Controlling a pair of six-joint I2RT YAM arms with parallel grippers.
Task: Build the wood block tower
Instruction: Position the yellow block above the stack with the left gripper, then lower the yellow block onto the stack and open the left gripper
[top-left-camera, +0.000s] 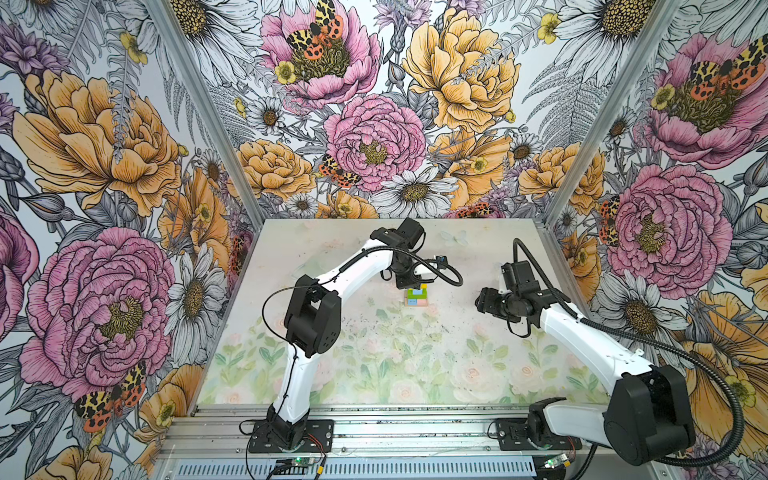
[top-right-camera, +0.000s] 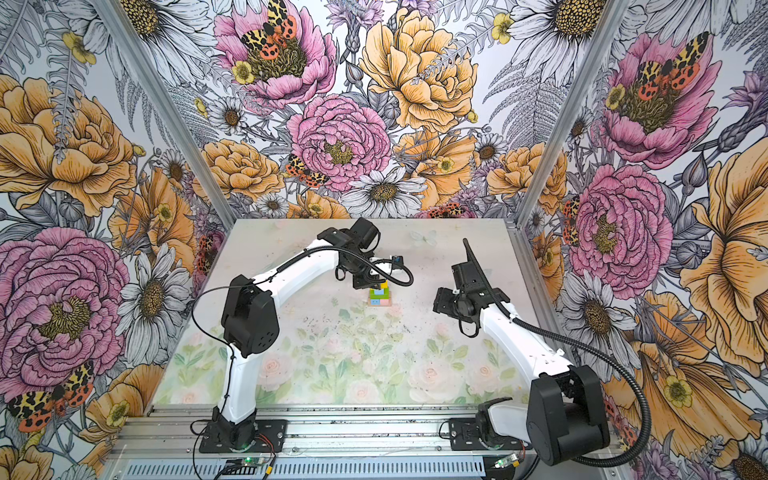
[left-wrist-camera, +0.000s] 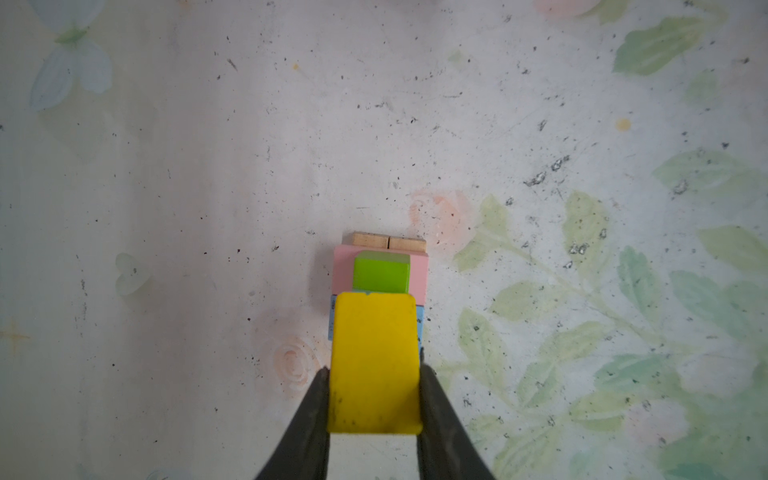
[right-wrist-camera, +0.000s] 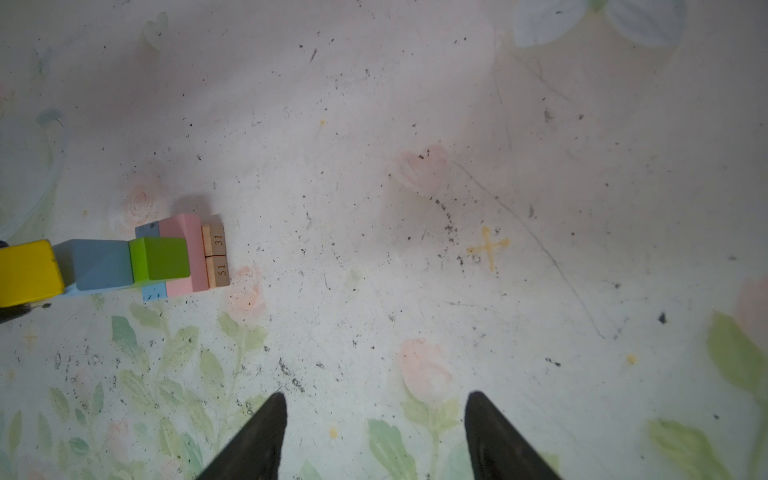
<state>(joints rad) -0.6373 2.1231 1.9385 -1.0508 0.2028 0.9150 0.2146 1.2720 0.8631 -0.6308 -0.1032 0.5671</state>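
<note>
While the yellow roof piece (left-wrist-camera: 375, 332) is clamped by the left gripper (left-wrist-camera: 374, 369) atop the tower (top-left-camera: 415, 296), mid-table and clear of every edge, the right gripper (right-wrist-camera: 377, 395) is held wide and empty. Seven blocks (left-wrist-camera: 381, 272) are counted, two being tan planks (left-wrist-camera: 388, 242). The scuffed floral table (top-left-camera: 374, 374) is walled in flowers.

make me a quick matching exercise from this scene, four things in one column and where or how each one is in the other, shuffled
Column one:
1 yellow piece
2 tan planks
3 green brick
4 right gripper

Column two:
a open and empty, apart from the tower
b resting on the pink brick
c clamped in the left gripper
d side by side at the very bottom

Pairs: 1-c, 2-d, 3-b, 4-a
</note>
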